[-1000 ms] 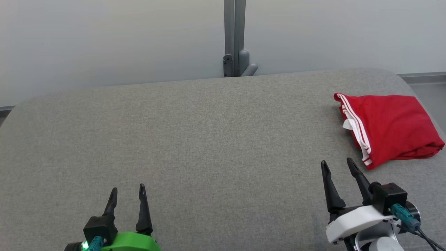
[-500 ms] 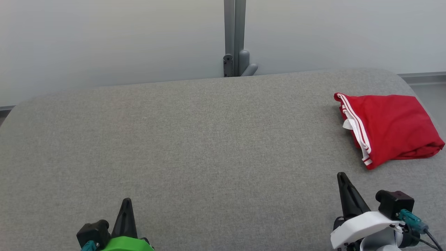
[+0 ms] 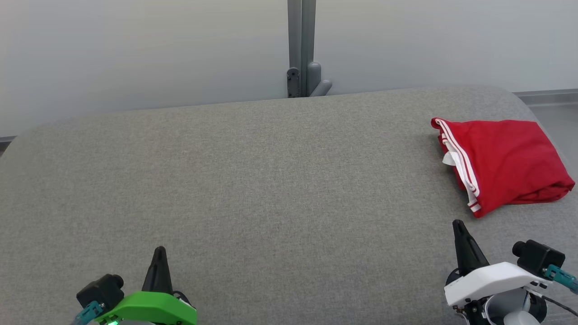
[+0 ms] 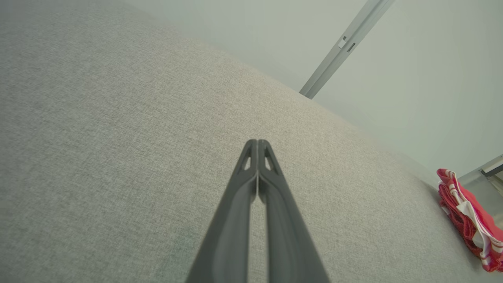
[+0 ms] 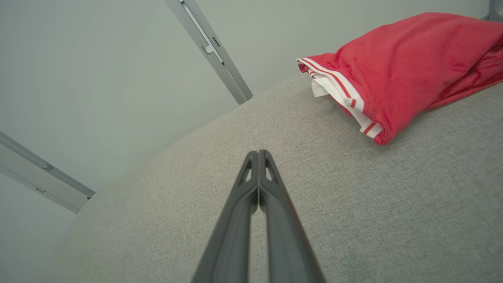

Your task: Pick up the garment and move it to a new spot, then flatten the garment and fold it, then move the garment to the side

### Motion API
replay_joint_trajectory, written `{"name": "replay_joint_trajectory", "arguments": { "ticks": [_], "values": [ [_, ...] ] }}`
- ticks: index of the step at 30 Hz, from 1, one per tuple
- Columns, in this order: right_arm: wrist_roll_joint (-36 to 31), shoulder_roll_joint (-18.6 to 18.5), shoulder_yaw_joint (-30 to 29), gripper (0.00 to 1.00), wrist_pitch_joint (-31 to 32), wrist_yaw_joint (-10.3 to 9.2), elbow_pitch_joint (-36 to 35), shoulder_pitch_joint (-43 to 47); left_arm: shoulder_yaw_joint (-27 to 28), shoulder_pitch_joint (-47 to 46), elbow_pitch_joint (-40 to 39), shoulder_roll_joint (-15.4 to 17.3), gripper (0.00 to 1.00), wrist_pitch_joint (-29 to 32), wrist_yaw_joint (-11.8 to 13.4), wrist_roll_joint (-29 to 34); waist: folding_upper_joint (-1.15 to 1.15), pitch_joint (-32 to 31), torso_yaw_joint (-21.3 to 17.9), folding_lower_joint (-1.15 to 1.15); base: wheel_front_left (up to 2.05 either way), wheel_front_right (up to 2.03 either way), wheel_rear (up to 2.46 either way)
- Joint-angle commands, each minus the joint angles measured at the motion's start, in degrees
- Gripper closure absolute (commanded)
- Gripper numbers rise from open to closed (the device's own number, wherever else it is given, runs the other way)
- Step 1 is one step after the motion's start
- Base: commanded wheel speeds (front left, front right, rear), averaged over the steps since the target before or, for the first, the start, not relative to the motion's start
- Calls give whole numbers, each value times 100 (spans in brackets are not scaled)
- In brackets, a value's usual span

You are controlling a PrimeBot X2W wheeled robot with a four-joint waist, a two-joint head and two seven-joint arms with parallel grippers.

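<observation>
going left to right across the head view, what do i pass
left gripper -> grey post -> red garment. The right gripper lies within the garment's span, nearer the camera, so it has no clear place in the order.

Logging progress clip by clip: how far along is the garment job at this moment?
Looks done: the red garment lies folded in a compact bundle near the right end of the grey padded surface, so folding and moving aside appear finished. In hand: nothing; the left gripper and right gripper are shut, empty, clear of the cloth. Left: seemingly nothing, though the fold looks slightly lumpy.
</observation>
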Motion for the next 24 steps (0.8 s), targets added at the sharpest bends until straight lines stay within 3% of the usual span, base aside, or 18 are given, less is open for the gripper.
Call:
{"name": "replay_joint_trajectory", "arguments": {
  "ticks": [1, 24],
  "values": [
    [248, -42, -69, 100, 56, -1, -55, -183, 43, -228, -62, 12, 100, 44, -61, -229, 0, 5, -4, 0, 0, 0, 0],
    [2140, -64, -486, 100, 562, -3, 81, -401, 221, -570, -12, 17, 100, 437, -342, -2063, 0, 75, -64, 0, 0, 0, 0]
  ]
}}
